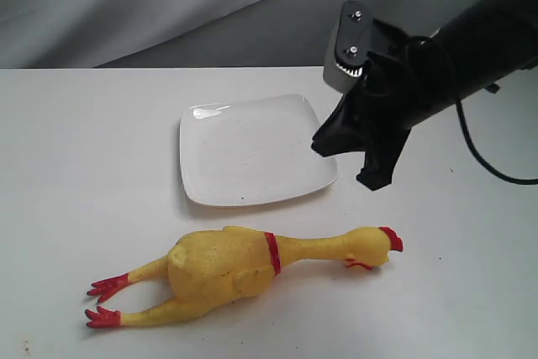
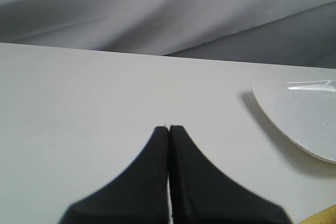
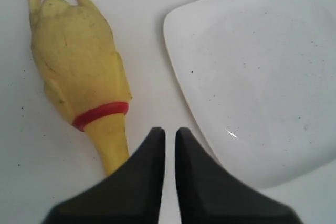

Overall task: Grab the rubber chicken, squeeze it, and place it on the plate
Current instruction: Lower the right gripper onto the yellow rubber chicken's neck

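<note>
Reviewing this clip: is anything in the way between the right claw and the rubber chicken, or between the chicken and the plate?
Nothing visible. The right claw hangs above bare table between the rubber chicken and the plate, with only open table showing around the chicken's neck. The strip of table between chicken and plate is bare, and nothing lies on the plate.

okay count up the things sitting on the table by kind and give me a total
rubber chicken: 1
plate: 1
Total: 2 things on the table
</note>
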### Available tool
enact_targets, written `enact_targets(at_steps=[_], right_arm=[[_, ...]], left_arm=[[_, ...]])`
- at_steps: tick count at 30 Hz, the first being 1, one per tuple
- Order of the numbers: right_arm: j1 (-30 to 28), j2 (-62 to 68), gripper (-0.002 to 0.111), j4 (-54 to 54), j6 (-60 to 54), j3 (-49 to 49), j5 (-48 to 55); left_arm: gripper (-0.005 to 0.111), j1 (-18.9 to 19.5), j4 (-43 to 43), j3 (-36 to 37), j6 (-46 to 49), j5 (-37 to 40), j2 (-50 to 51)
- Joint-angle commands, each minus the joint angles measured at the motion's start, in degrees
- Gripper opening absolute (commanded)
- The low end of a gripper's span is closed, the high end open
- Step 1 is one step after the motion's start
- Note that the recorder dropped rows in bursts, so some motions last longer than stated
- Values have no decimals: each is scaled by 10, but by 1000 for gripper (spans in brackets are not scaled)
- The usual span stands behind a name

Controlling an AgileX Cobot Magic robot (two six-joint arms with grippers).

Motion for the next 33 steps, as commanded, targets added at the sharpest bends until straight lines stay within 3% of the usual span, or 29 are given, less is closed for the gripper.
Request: enact_targets(at_steps=[1,3,6,26,33], right_arm=[[11,32,34,-16,-10,-5,-7],[11,43,52,-18,-10,-5,-7],[11,55,64,-22,-10,-5,-7],[88,148,63,-42,-10,1,10],[96,180,56,-68,3,1,-5]], left_arm=[[0,1,-2,2,1,-3,-2],[0,1,-2,2,1,-3,-2],[0,1,-2,2,1,-3,-2],[0,1,-2,2,1,-3,-2],[0,1,-2,2,1,-3,-2]])
